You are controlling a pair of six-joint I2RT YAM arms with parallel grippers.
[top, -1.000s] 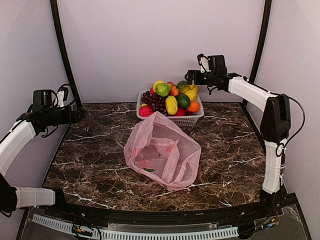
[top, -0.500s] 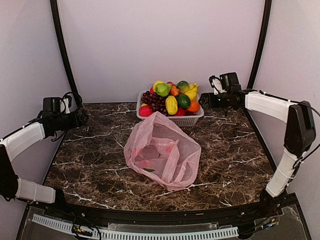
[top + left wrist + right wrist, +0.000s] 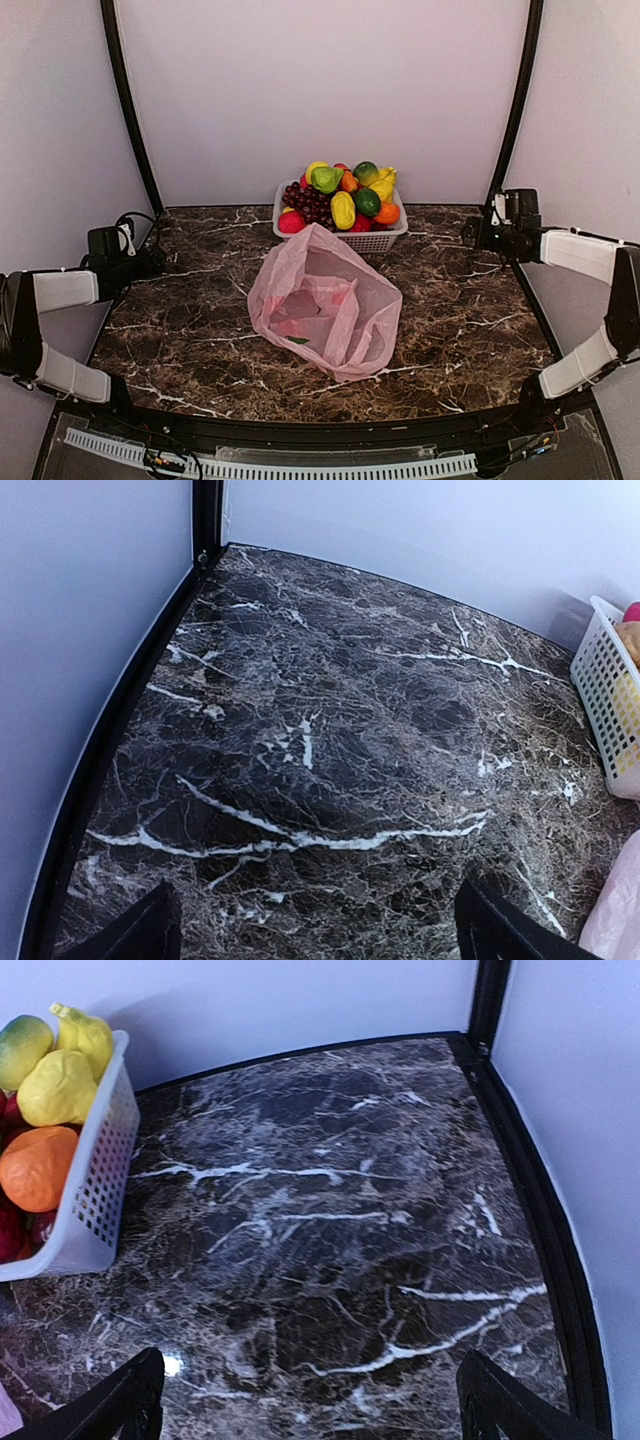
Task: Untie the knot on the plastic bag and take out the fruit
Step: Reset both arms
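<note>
- The plastic bag (image 3: 325, 300) was seen crumpled on the table (image 3: 180, 320), just before the white basket (image 3: 388, 238) heaped with the fruit (image 3: 343, 208).
- The left gripper (image 3: 318, 930) and the right gripper (image 3: 315, 1405) were held spread apart, empty.

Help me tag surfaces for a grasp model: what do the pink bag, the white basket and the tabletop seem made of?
Pink bag: thin plastic film, translucent and crinkled. White basket: probably rigid moulded plastic, matte, grid of holes. Tabletop: dark marble look, white veins, glossy glint; stone or laminate, cannot tell.
</note>
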